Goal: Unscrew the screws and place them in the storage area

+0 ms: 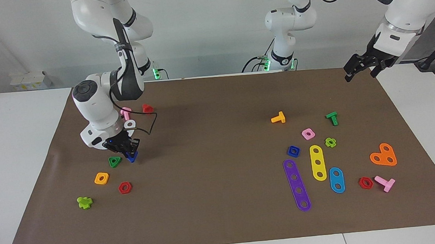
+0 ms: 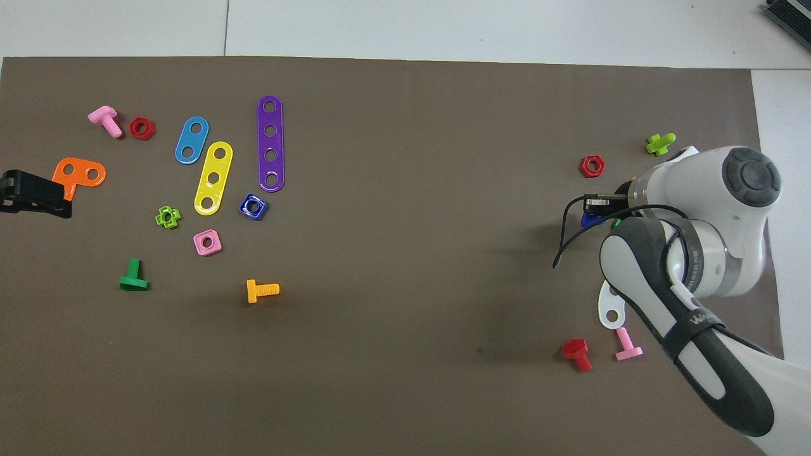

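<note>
1. Nearest the facing camera, low in frame: purple strip [image 1: 297,185], unused.
2. Mid-left: right gripper [image 1: 126,148] clamped on blue screw [image 1: 131,156], low beside green triangular nut [image 1: 114,161], seemingly for storage.
3. Upper right: left gripper [image 1: 363,66] waiting, fingers spread.

My arms: glossy white shells, rounded segments. Right arm [image 1: 98,107] has a dark grey round cap on the wrist joint, and a black-grey band wraps the forearm just above that cap. Thin black cable loops loose beside the cap and runs toward the black right gripper [image 1: 124,147]; small blue piece in its fingers. Forearm band carries pale lettering, unreadable. Left arm [image 1: 401,13]: white, with black trim ring, ending in black left gripper [image 1: 364,65]. Green lights at bases.
</note>
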Motion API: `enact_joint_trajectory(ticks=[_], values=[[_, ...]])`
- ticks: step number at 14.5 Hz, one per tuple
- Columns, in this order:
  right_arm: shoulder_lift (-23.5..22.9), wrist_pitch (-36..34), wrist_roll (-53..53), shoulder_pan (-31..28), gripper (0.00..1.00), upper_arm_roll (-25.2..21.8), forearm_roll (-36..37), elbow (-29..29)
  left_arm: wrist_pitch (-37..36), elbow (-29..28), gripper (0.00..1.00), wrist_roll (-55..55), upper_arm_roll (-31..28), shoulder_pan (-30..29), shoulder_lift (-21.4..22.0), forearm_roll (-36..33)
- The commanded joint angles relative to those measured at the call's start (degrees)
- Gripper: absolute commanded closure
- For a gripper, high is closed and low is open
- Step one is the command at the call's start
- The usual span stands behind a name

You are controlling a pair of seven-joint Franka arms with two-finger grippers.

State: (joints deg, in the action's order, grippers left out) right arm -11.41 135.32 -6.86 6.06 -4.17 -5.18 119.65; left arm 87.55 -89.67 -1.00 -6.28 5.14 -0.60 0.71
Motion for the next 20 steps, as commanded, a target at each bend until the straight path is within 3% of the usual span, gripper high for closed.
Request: enact_joint_trajectory(ticks=[1,4,8,9,11,14,17,20], values=[[2.6,2.2,2.6,-1.5,1.0,1.0,-3.9,3.0,2.1,-1.1,0.0,0.0,-0.3,2.8,0.6,-0.5],[0.1,8.4,2.6,-1.1,1.0,1.0,-4.1,3.0,1.2,0.7,0.0,-0.1,0.5,2.3,0.3,-0.5],[-1.5,10.0,2.4,-1.1,1.0,1.0,-4.1,3.0,1.1,0.7,0.0,-0.3,7.9,-4.0,1.1,-0.5],[-1.7,10.5,2.1,-1.0,0.87,1.0,-4.1,3.0,1.1,0.7,0.0,-0.4,8.2,-4.4,1.3,-0.5],[-1.8,10.8,1.8,-1.0,0.04,1.0,-4.1,2.9,1.2,0.6,0.0,-0.4,8.9,-5.3,1.5,-0.5],[0.4,8.6,2.0,-1.0,0.0,0.7,-4.1,-0.1,1.9,-1.7,0.0,0.2,8.5,-5.5,3.1,-0.4],[2.5,-3.0,1.6,-1.7,0.0,0.5,-3.7,-7.4,1.9,-2.0,0.0,0.1,8.2,-6.1,3.2,-0.4],[4.7,-7.8,1.5,-2.0,0.0,0.1,-2.7,-10.4,2.1,-2.9,0.0,0.3,8.2,-6.1,3.6,-0.4]])
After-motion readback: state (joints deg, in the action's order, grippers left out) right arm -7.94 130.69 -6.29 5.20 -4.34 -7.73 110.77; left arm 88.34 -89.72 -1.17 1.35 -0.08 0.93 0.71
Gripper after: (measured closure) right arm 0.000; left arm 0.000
